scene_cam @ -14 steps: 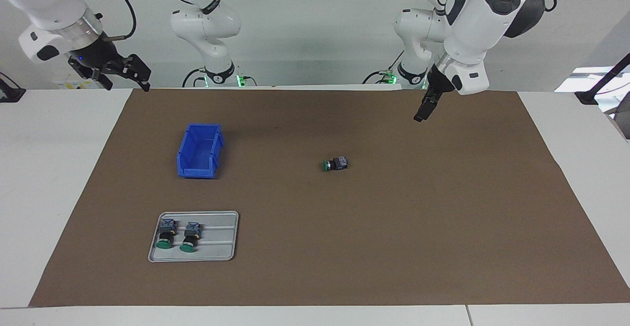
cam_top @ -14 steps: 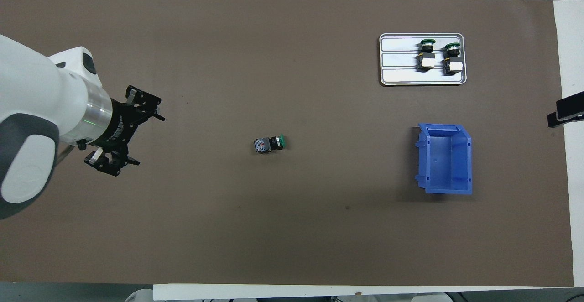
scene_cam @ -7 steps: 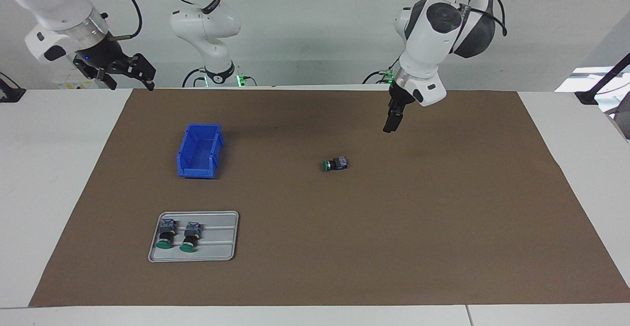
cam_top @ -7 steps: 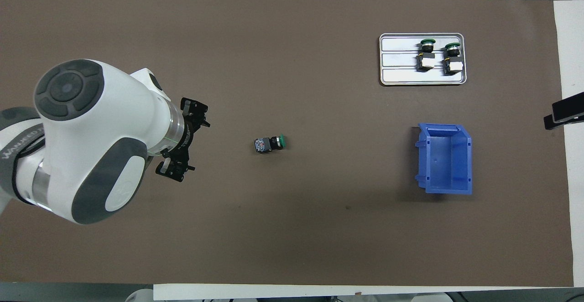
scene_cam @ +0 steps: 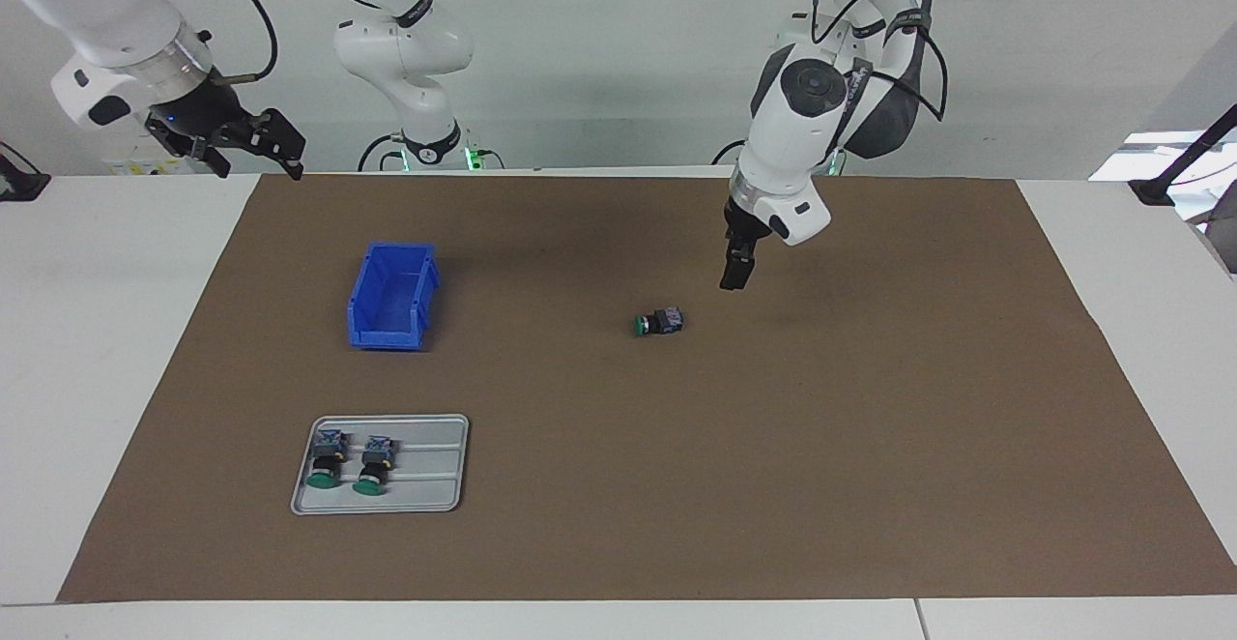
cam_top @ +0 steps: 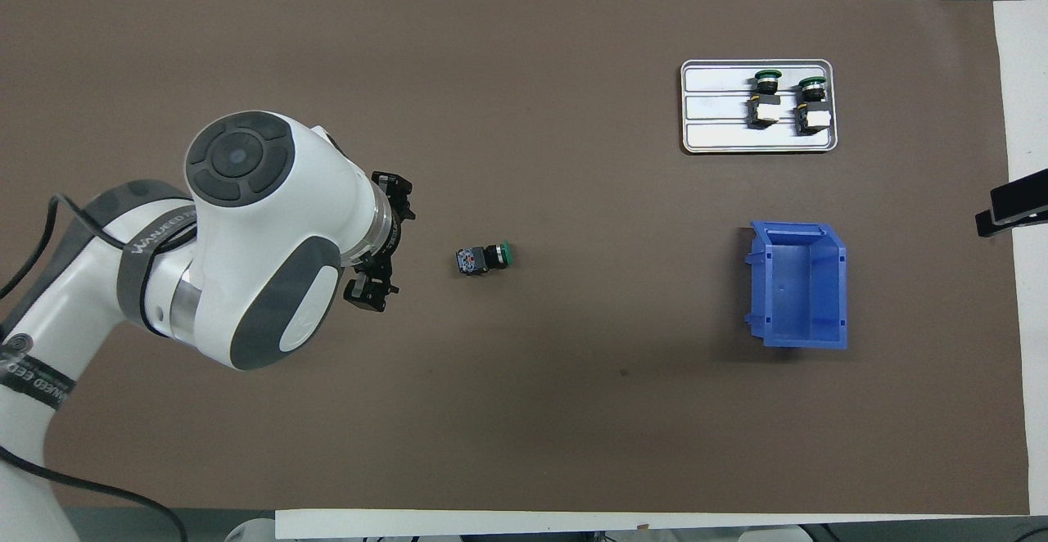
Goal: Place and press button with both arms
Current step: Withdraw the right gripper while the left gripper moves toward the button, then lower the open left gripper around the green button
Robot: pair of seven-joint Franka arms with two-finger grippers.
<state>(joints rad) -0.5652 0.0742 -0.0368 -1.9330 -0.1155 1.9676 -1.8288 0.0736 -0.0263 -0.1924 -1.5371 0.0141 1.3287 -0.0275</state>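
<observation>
**Overhead view: left gripper up in the air beside the lone button**

Overhead view shows the button (cam_top: 485,258) lying on its side near the middle of the brown mat (cam_top: 524,411), green cap pointing toward the right arm's end of the table. The left gripper (cam_top: 385,239) is over bare mat just beside it, toward the left arm's end, with its fingers spread wide and nothing between them. In the facing view the same gripper (scene_cam: 733,273) hangs above the mat, pointing down, clear of the button (scene_cam: 659,322) and not touching it.

The right gripper (scene_cam: 259,142) waits in the air over the edge of the table at the right arm's end, its fingers apart and empty.

A blue bin (cam_top: 798,284) stands open on the mat toward the right arm's end. Farther from the robots than the bin lies a grey tray (cam_top: 712,108) holding two more buttons (cam_top: 765,100) side by side, each on its side with its green cap pointing away from the robots.
</observation>
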